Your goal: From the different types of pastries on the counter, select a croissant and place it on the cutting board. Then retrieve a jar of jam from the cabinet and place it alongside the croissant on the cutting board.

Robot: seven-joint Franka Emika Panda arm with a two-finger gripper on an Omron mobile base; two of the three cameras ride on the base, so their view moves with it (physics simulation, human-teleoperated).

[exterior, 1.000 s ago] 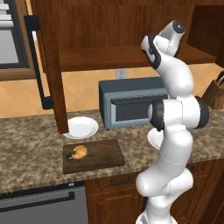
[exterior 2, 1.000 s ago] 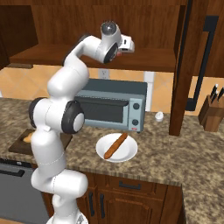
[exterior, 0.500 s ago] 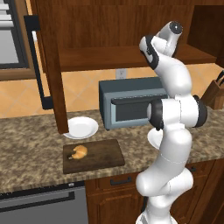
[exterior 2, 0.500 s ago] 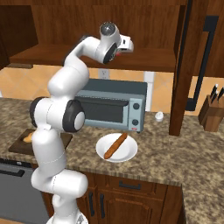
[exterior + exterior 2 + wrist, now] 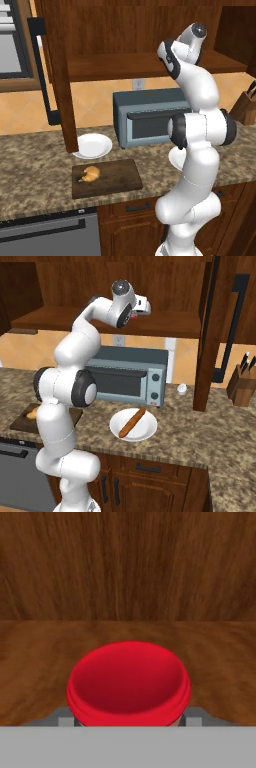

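Left base view: one croissant (image 5: 90, 173); one cutting board (image 5: 117, 176).

Setting was a rendered home kitchen: speckled granite counter (image 5: 30, 170) over dark wooden lower cabinets (image 5: 150, 483), open wall cabinet (image 5: 125, 40) above, grey toaster oven (image 5: 130, 378), knife block (image 5: 242, 387), white plates (image 5: 92, 146), and tan tiled backsplash (image 5: 25, 112) with a wall outlet (image 5: 138, 84)
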